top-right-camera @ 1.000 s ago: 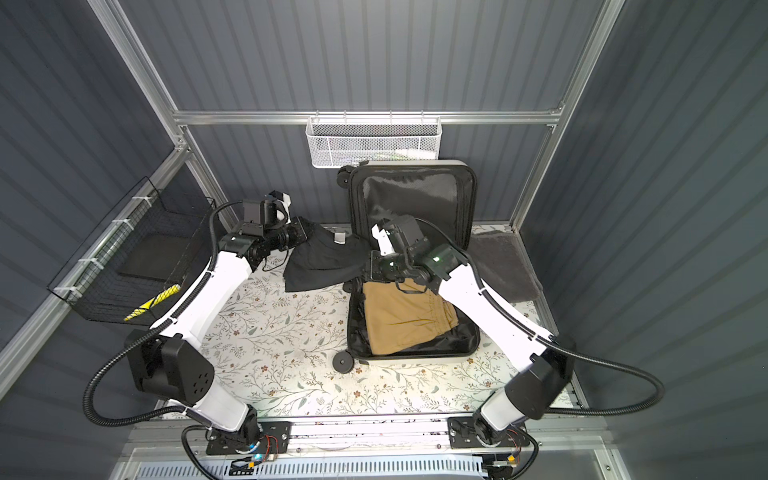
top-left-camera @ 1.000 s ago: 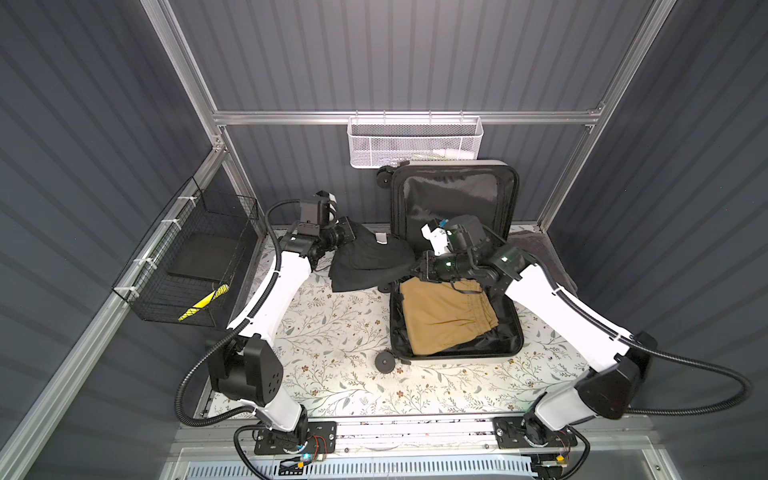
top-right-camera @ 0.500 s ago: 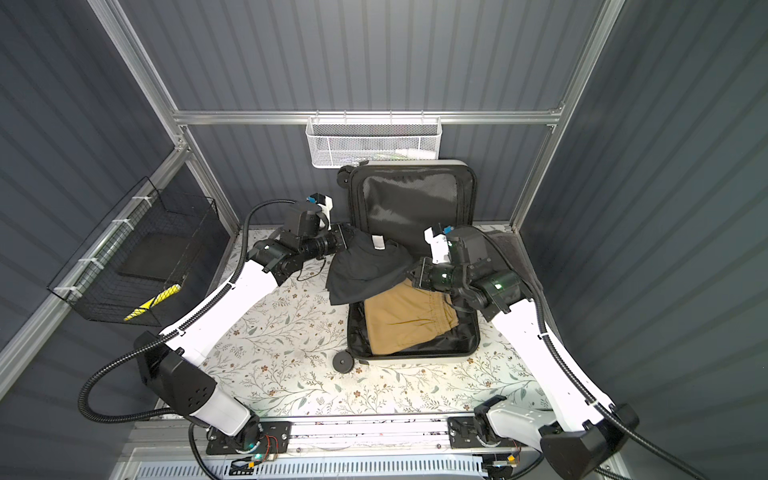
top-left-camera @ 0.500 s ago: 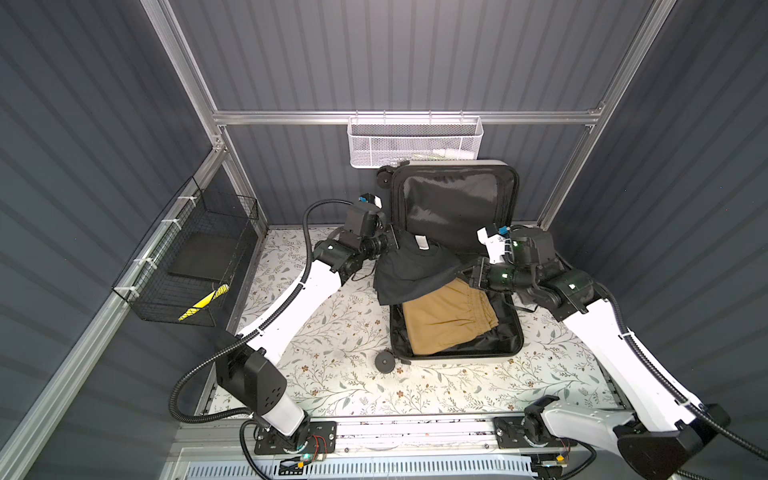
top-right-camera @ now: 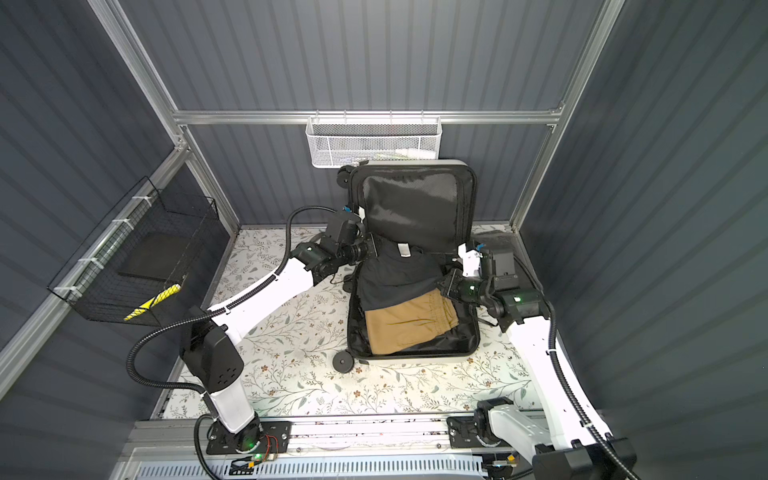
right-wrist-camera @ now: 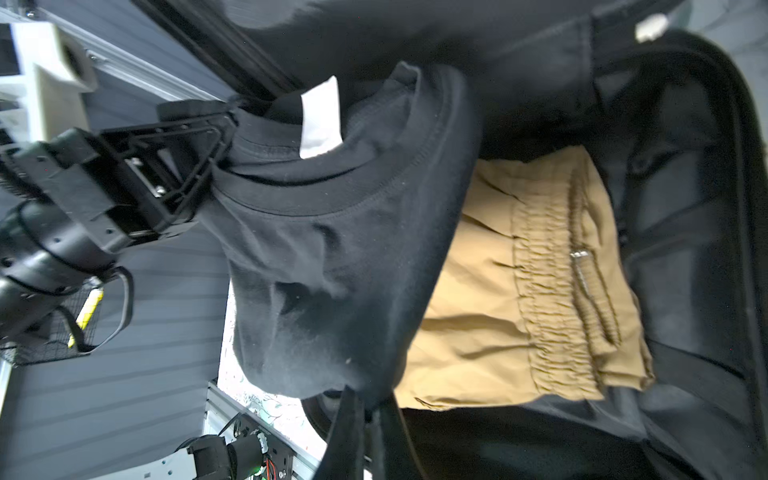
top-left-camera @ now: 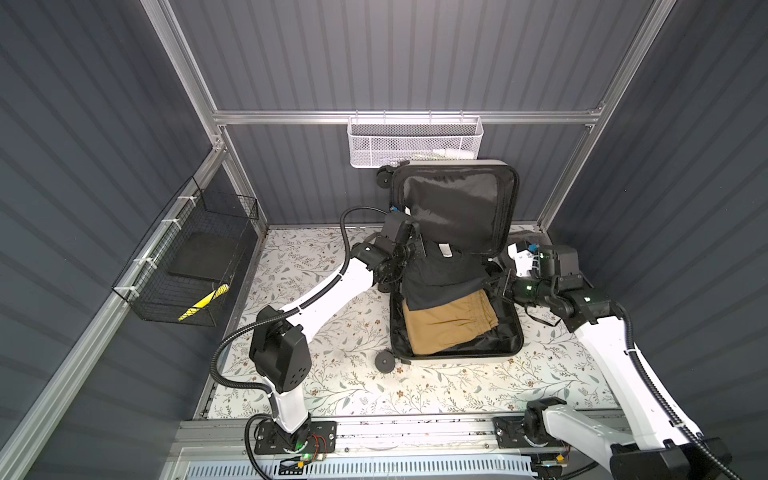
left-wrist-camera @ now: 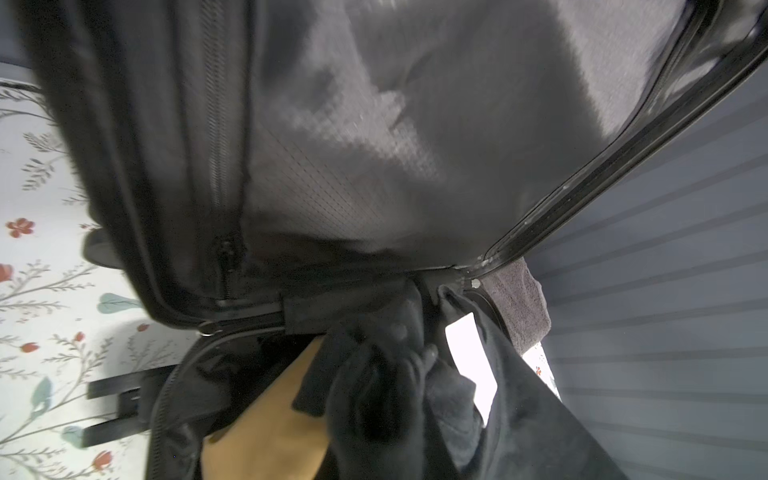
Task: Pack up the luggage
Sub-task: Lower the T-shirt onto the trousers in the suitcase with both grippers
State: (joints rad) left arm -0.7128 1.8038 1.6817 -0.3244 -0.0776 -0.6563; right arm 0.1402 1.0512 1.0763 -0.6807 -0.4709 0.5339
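Step in hand: laying a black T-shirt (top-left-camera: 440,276) into the luggage (top-left-camera: 461,359); judged about midway through packing, since one garment is already in.
Next move: judged to call for lowering both arms together so that the shirt settles flat, then letting go at both ends; its left edge is within the left rim and would need no tucking in.
Luggage, base half: lies open on the floral table (top-left-camera: 340,332), right of centre; black lining, white shell.
Base contents: tan shorts (top-left-camera: 449,326), folded, lying flat toward the near end.
Black T-shirt: stretched between the two arms above the far part of the base, covering the far end of the shorts; white neck label uppermost.
Right gripper (top-left-camera: 500,286): at the right rim, clamped on the shirt's right edge.
Left gripper (top-left-camera: 417,250): at the far-left corner of the base, clamped on the shirt beside the collar.
Lid (top-left-camera: 457,208): stands upright at the far end; nothing seen in it.
Black wire basket (top-left-camera: 187,266): on the left wall; holds a dark flat pad and a yellow-and-black striped item (top-left-camera: 203,300).
White mesh basket (top-left-camera: 415,143): on the far wall above the lid; contents too faint to name.
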